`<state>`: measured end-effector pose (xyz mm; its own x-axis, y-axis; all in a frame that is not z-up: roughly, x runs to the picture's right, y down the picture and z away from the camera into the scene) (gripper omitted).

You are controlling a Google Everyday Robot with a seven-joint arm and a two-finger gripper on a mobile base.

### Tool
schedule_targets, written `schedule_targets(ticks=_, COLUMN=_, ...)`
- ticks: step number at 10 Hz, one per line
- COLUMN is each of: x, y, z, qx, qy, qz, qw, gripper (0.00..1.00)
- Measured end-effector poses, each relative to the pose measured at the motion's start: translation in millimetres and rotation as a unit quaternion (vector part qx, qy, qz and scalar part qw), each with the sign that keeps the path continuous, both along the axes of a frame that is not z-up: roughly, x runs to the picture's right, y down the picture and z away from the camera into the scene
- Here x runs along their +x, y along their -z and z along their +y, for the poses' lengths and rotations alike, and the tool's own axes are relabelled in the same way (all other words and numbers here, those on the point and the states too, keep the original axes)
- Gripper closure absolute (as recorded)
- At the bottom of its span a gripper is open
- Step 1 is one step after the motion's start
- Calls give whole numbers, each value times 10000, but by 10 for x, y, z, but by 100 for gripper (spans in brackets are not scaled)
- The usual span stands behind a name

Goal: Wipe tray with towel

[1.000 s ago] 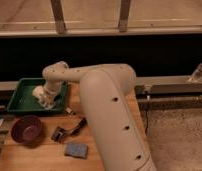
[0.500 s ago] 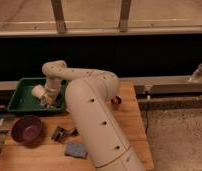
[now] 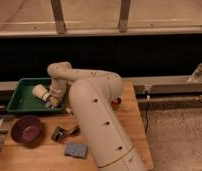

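Note:
The green tray (image 3: pixel 21 102) lies at the table's back left corner. My white arm curves over from the right and drops into the tray's right part. My gripper (image 3: pixel 51 102) is down on the tray floor near its right rim, shut. A small pale lump pressed under its tip looks like the towel (image 3: pixel 48 104); most of it is hidden by the gripper. The pale round end of the wrist (image 3: pixel 40 91) sticks out to the left above the tray floor.
A round maroon bowl (image 3: pixel 26 129) stands on the wooden table (image 3: pixel 129 125) in front of the tray. A small dark object (image 3: pixel 64 132) and a blue-grey sponge (image 3: pixel 75 149) lie near the arm's base. A low ledge runs behind the table.
The gripper has gone down toward the tray floor, in the tray's right part. The arm's big link has swung left and toward the camera.

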<state>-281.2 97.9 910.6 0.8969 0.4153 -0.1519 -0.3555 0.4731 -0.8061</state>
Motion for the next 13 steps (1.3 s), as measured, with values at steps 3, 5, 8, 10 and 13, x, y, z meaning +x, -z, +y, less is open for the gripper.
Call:
schedule_targets(ticks=3, x=-45, y=-51, z=-158, qx=68, qy=200, qz=81, qw=9997, gripper=100)
schedule_targets(ticks=5, x=-167, y=-158, z=-265, qx=144, qy=295, qz=24, qw=9995, gripper=100)
schedule_targets(ticks=8, x=-429, y=-327, z=-372, qx=237, qy=448, qz=-157, qw=9986, gripper=100)
schedule_targets(ticks=10, x=-475, y=-348, z=-385, qx=264, qy=476, qz=-230, qw=9983, gripper=100)
schedule_targets(ticks=13, x=-754, y=-14, z=-451, qx=327, qy=615, qz=-744, qw=9948, gripper=100)
